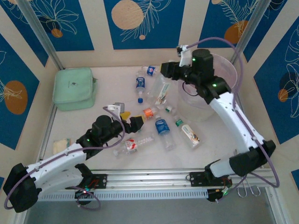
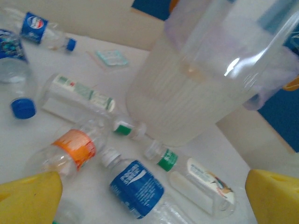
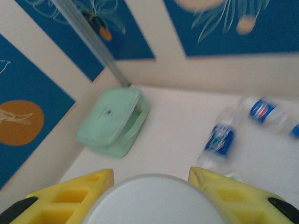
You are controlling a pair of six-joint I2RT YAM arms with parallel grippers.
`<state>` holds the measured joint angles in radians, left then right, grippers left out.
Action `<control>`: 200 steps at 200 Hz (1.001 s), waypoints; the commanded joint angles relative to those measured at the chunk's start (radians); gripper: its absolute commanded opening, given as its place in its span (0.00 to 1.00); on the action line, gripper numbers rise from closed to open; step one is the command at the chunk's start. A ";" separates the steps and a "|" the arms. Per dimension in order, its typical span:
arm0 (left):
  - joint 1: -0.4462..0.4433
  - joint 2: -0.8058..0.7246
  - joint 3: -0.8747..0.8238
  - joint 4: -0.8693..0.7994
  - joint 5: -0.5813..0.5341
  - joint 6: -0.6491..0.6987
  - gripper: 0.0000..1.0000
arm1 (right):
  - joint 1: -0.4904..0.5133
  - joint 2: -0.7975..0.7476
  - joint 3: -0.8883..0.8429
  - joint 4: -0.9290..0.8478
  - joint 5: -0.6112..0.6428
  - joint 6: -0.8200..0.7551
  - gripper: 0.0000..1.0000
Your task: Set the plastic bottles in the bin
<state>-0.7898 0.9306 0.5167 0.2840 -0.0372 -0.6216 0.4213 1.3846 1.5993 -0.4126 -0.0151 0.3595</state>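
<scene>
Right wrist: right gripper (image 3: 150, 173) pinches a bottle (image 3: 154, 201) end-on to the lens; left gripper (image 2: 153, 196) spread.

This is looking like a robotics lab test cell: two robot arms (image 1: 60, 161) are sitting bolted to an aluminium rail (image 1: 154, 178) at the tabletop's (image 1: 112, 91) near edge. Aluminium posts (image 1: 39, 33) and blue printed panels (image 1: 70, 28) are walling it in.
</scene>
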 commanded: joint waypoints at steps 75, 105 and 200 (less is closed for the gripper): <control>-0.001 0.118 0.000 -0.032 -0.055 -0.073 1.00 | -0.319 -0.042 0.086 0.179 0.401 -0.397 0.00; -0.001 0.139 0.030 -0.123 -0.083 -0.096 1.00 | -0.339 0.057 0.156 0.184 0.346 -0.449 0.00; -0.001 0.025 -0.005 -0.269 -0.117 -0.135 1.00 | -0.367 0.341 0.336 -0.262 0.220 -0.503 0.00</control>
<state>-0.7898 1.0035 0.5182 0.0662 -0.1184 -0.7517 0.0635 1.6947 1.9022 -0.5087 0.2562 -0.1608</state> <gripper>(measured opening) 0.999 0.429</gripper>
